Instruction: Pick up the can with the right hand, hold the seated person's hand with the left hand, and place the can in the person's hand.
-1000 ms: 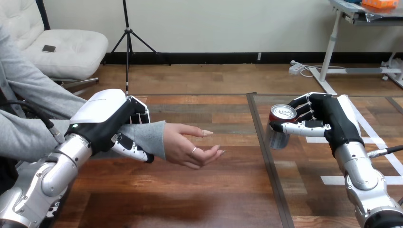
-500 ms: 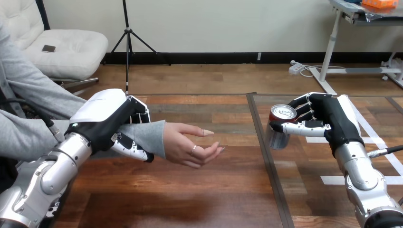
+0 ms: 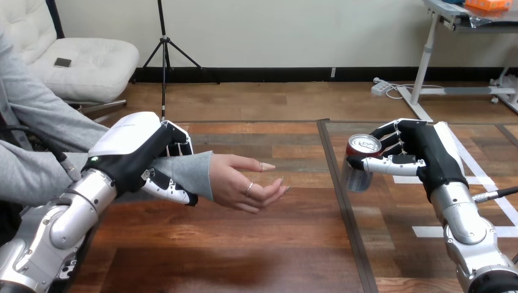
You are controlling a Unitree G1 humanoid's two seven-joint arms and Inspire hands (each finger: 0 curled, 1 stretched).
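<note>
Wooden tabletop (image 3: 244,256) spans the view. At nine o'clock, the left hand (image 3: 137,155) has its fingers (image 3: 178,138) and thumb curled round the person's wrist (image 3: 190,172) (over the grey sleeve), apparently to steady it as a target. At three o'clock, the right hand (image 3: 421,152) grips the can (image 3: 359,174) upright, fingers wrapped round its side. The person's hand (image 3: 241,183) is turned on its side, fingers loosely curled, at the can's nine o'clock, well apart from it, ready to receive.

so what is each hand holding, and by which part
The right hand holds the can by its side; the left hand curls round the person's wrist, over the sleeve.
</note>
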